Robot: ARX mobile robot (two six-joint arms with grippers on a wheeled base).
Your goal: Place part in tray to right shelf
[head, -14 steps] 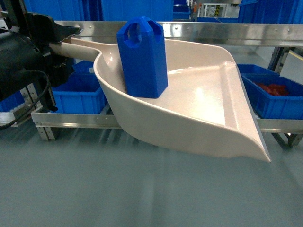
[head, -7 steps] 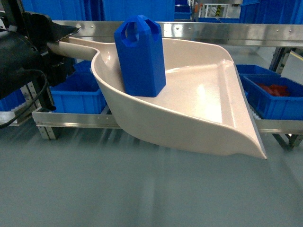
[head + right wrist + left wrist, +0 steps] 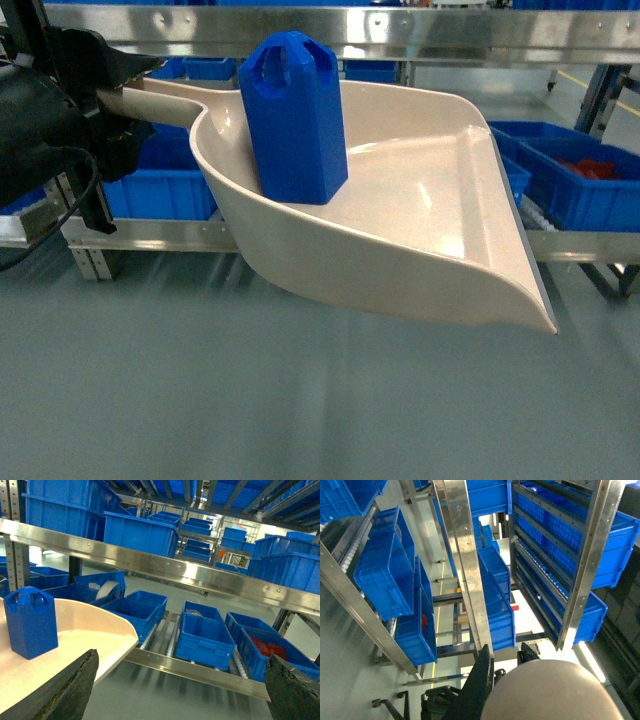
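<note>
The small bright blue plastic block shaped like a jerry can (image 3: 296,118) stands upright at the back of the large beige glossy dustpan-shaped scoop (image 3: 430,215), close to where the long handle joins the pan. The scoop hangs in the air above the grey floor, its flat lip pointing right and slightly down. The black left end effector (image 3: 110,100) is clenched around the handle's end at the far left of the head view. Its own wrist camera shows only the rounded beige handle end against steel rack posts and blue bins, not the block.

The right wrist view catches the block on the pan's pale floor, with the right end effector (image 3: 182,680) spread wide, its dark fingertips (image 3: 70,685) at the bottom corners, grasping nothing. Beyond runs a stainless-steel shelf rail with rivets (image 3: 150,562), and blue plastic bins (image 3: 205,635) sit on roller tracks below.
</note>
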